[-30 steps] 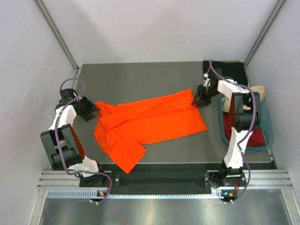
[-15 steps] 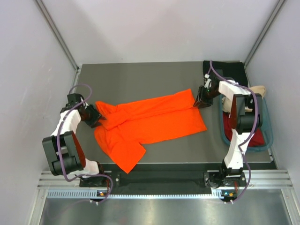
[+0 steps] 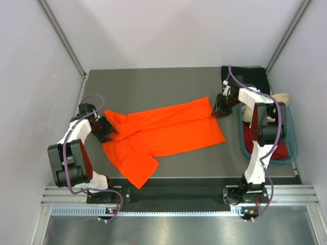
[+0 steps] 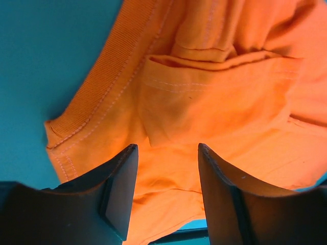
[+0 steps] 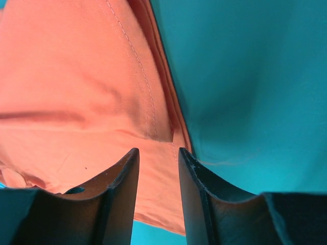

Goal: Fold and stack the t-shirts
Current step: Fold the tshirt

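4 t-shirts: orange point(image 3: 168, 130), black point(image 3: 253, 79), beige point(image 3: 282, 97), dark red point(image 3: 278, 152) | 1 tub point(image 3: 293, 138)

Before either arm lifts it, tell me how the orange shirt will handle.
Probably floppy: the orange shirt lies creased and folded over itself near the collar, so it should sag from any grip. Thin cloth, likely light. Pushed, it would probably bunch on the table rather than slide whole.

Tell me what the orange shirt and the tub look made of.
Shirt: soft matte knit, probably cotton jersey; ribbed collar band, stitched hems and creases show. Tub: likely rigid plastic, teal and smooth, with a thin even rim, though it is small in view.
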### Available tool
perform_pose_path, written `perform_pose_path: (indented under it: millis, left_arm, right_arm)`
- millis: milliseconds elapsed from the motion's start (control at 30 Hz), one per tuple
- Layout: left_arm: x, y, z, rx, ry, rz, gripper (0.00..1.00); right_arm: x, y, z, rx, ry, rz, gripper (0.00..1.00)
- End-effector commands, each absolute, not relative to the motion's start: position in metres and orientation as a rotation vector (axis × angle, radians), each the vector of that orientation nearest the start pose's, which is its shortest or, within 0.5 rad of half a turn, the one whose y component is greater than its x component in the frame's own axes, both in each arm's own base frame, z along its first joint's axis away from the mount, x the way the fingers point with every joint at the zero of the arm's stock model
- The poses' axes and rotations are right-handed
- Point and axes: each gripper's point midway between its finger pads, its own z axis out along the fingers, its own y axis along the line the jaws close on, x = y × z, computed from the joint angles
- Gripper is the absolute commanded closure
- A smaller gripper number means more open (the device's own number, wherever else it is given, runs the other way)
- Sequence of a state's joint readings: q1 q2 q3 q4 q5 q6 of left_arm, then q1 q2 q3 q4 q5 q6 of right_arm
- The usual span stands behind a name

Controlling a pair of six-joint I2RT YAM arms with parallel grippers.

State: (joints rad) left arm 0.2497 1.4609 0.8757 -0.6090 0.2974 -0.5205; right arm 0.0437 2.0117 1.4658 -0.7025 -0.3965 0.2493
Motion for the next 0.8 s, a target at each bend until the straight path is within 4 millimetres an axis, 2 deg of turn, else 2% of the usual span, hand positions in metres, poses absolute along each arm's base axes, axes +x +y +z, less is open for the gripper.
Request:
perform_pose_path:
  millis: [0, 100, 267, 300, 600, 633, 767]
  left_arm:
    - [0.3, 0.008, 0.058, -0.935, 2.591, -0.439, 0.45]
    - [0.305, 0.008, 0.049, -0.948, 2.604, -0.453, 0.49]
    - [0.314, 0.005, 0.045, -0.949, 2.597, -0.488, 0.57]
    - [0.316, 0.005, 0.043, -0.948, 2.6, -0.488, 0.62]
    - [0.326, 0.008, 0.061, -0.897, 2.562, -0.48, 0.88]
    - [0.327, 0.008, 0.061, -0.898, 2.562, -0.485, 0.99]
    - [0.329, 0.003, 0.063, -0.883, 2.564, -0.505, 1.0]
  right_arm:
    - [0.408, 0.096, 0.057, 0.148, 2.768, 0.619, 0.63]
    - [0.408, 0.097, 0.056, 0.145, 2.769, 0.619, 0.64]
    - [0.408, 0.098, 0.055, 0.147, 2.773, 0.623, 0.64]
    - [0.408, 0.098, 0.055, 0.146, 2.774, 0.622, 0.64]
    - [0.409, 0.1, 0.055, 0.149, 2.772, 0.622, 0.64]
    - [0.409, 0.101, 0.055, 0.151, 2.776, 0.62, 0.64]
    - [0.407, 0.099, 0.054, 0.16, 2.782, 0.602, 0.64]
